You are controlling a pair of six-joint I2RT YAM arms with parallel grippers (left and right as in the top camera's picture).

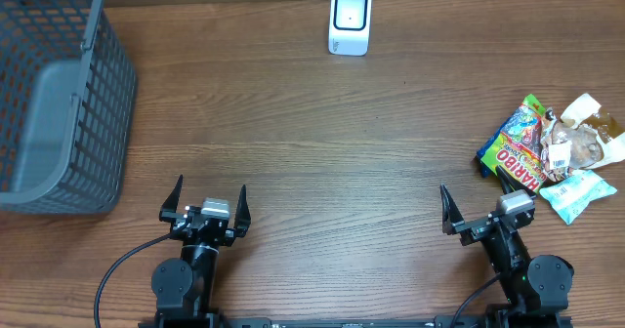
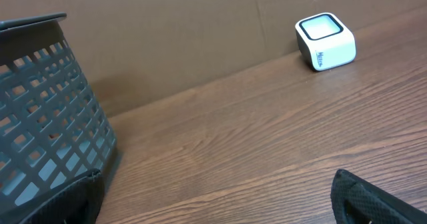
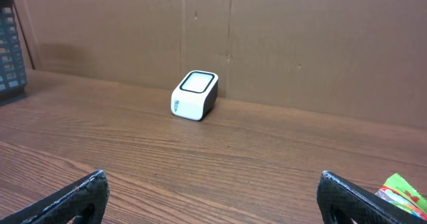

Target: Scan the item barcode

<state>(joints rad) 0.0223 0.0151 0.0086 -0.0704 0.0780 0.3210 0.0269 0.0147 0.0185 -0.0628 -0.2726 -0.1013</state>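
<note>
So the thing that mattered here was where the snack pile [image 1: 554,154] sat relative to the arms: far over on the right edge of the table, just up and to the right of the right gripper [image 1: 488,209]. That arm was clearly the nearer one; the left gripper [image 1: 206,202] was well apart from it, down by the grey basket [image 1: 59,103]. Both claws were spread wide and holding nothing.

The easiest grab looked like the Haribo bag [image 1: 520,147], lying flat on the near-left side of the pile, its long axis running diagonally from near-left to far-right. A brown snack packet [image 1: 576,143] and a pale blue packet [image 1: 578,193] were touching or overlapping it, so I couldn't tell which barcode faced up.

The scanner [image 1: 350,21] stood at the far edge of the table, about mid-width, against the cardboard wall [image 3: 267,44]. From the right wrist view it sat far and to the left, with only a green corner of the bag at the bottom right.

The wood table [image 1: 322,143] between pile and scanner was bare, so plenty of room to carry across.
</note>
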